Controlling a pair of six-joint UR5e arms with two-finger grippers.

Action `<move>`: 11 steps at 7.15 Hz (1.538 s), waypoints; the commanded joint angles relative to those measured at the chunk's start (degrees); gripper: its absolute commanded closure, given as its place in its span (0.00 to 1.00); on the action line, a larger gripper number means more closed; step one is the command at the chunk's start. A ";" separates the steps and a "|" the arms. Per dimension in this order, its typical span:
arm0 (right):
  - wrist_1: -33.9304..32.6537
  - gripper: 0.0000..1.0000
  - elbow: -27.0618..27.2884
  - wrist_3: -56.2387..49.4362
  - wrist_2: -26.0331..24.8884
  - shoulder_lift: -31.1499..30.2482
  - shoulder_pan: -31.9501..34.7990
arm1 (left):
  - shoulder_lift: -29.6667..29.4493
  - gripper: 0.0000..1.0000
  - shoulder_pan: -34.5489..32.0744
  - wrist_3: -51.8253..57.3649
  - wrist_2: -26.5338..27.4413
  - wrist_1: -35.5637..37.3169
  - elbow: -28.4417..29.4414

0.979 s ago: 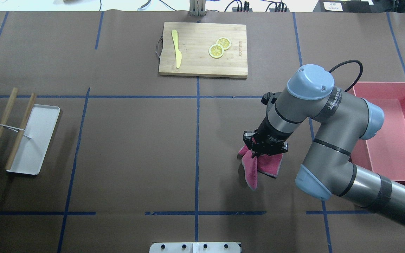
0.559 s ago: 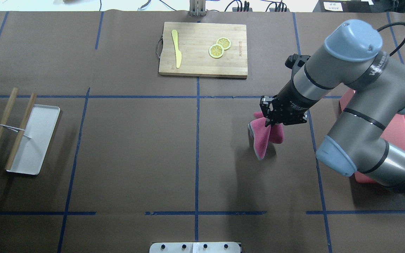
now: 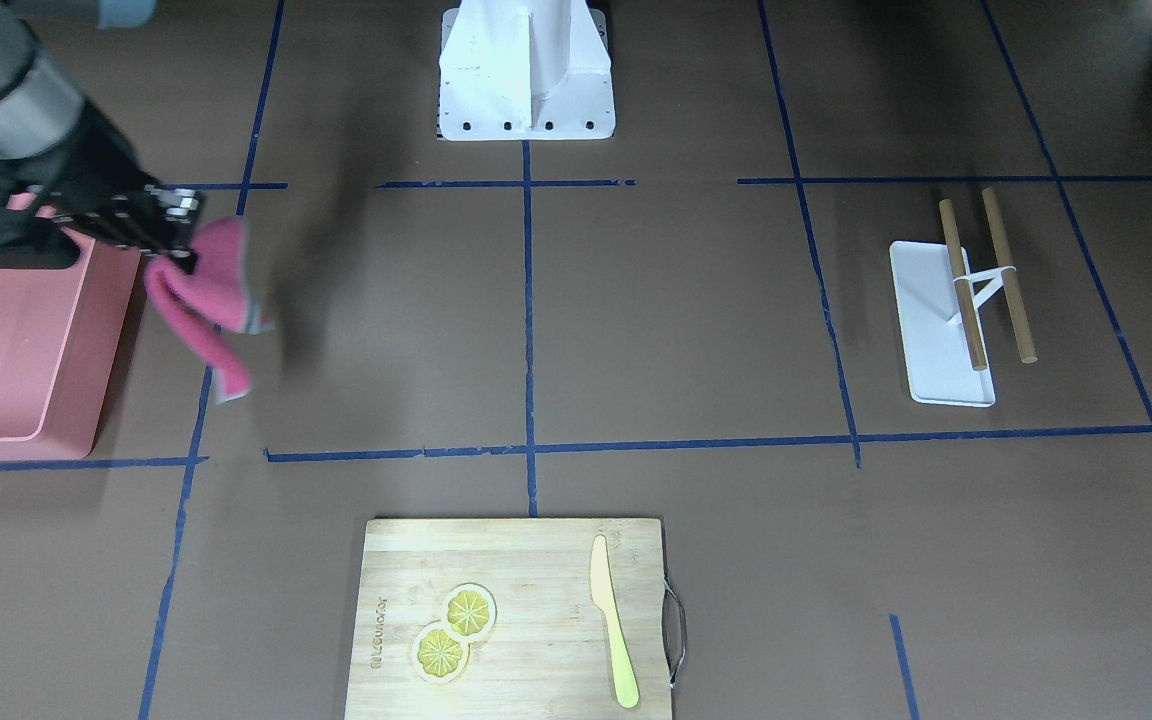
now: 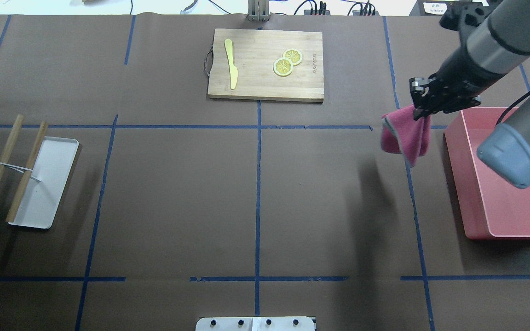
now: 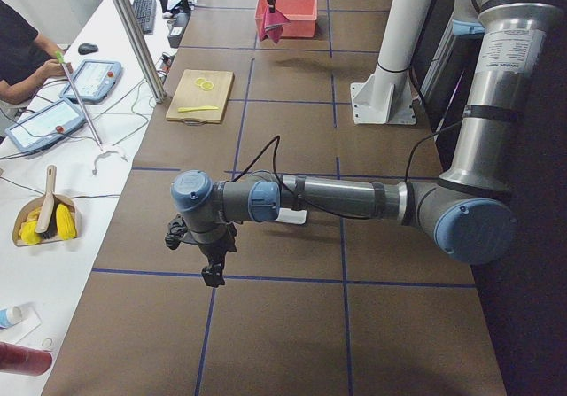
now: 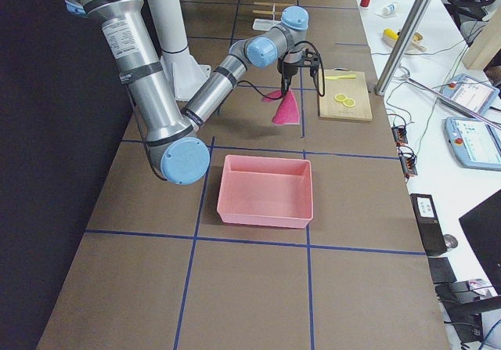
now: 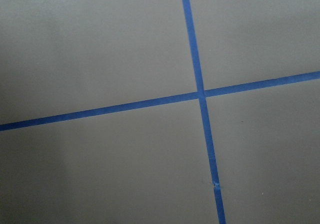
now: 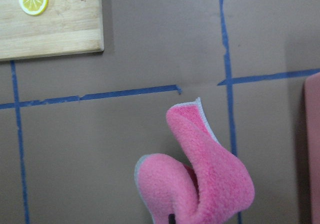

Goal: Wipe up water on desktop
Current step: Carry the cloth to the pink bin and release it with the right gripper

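Desktop [image 4: 177,184]: matte brown with a blue tape grid, carrying a bamboo cutting board [image 4: 256,78] at far centre, a white tray [image 4: 48,193] at left and a pink bin [image 4: 465,184] at right; a white side bench [image 5: 89,201] with tablets ran along its far side. Since 1.0 s earlier the right gripper [image 4: 420,111], clamped on the pink cloth [image 4: 407,135], had lifted it off the centre-right square and carried it farther and rightward, so it hung just beside the bin's far-left corner. Water could not be made out on the brown. The left gripper [image 5: 211,272] showed only in the left side view, low over the desktop's left end, and its jaw state could not be told.
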 commanded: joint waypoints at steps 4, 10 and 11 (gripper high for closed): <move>-2.63 0.97 0.56 -34.84 2.29 -17.63 15.62 | 1.32 0.00 -2.30 -1.66 -2.87 -0.18 0.34; -1.93 0.00 -1.28 -35.01 2.03 -18.72 15.88 | 1.15 0.00 -2.21 -1.75 -2.87 -0.18 0.34; -1.75 0.00 -1.54 -36.23 2.20 -18.89 17.89 | 0.89 0.00 -2.21 -1.84 -2.87 -0.18 0.34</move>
